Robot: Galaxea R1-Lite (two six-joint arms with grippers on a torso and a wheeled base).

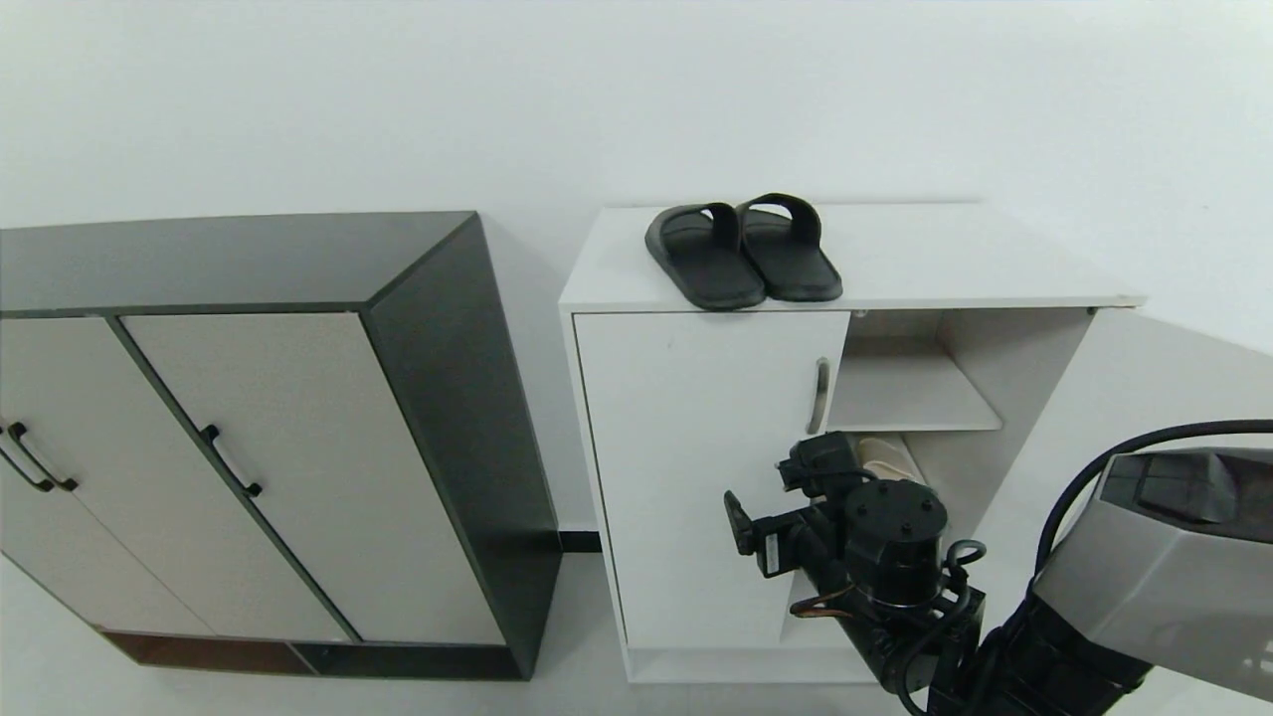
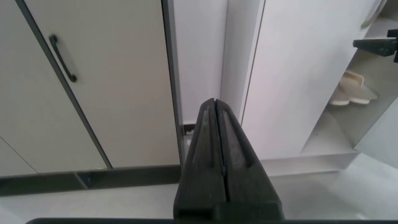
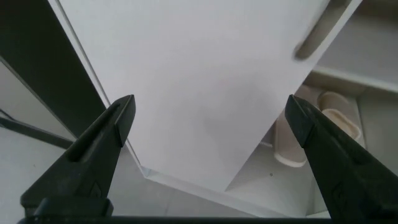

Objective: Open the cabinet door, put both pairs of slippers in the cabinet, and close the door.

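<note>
A pair of black slippers (image 1: 744,251) lies on top of the white cabinet (image 1: 955,259). The cabinet's right half stands open and its left door (image 1: 696,467) is closed. A beige pair of slippers (image 1: 888,457) (image 2: 353,87) (image 3: 317,124) rests on the lower shelf inside. My right gripper (image 1: 781,492) (image 3: 210,109) is open with nothing between its fingers, low in front of the closed left door, near the opening's edge. My left gripper (image 2: 214,102) is shut and empty, facing the gap between the two cabinets near the floor.
A dark cabinet (image 1: 298,259) with pale doors and black handles (image 1: 231,462) stands left of the white one, with a narrow gap between them. An upper shelf (image 1: 910,398) inside the white cabinet is bare. The closed door's handle (image 1: 820,396) sits beside the opening.
</note>
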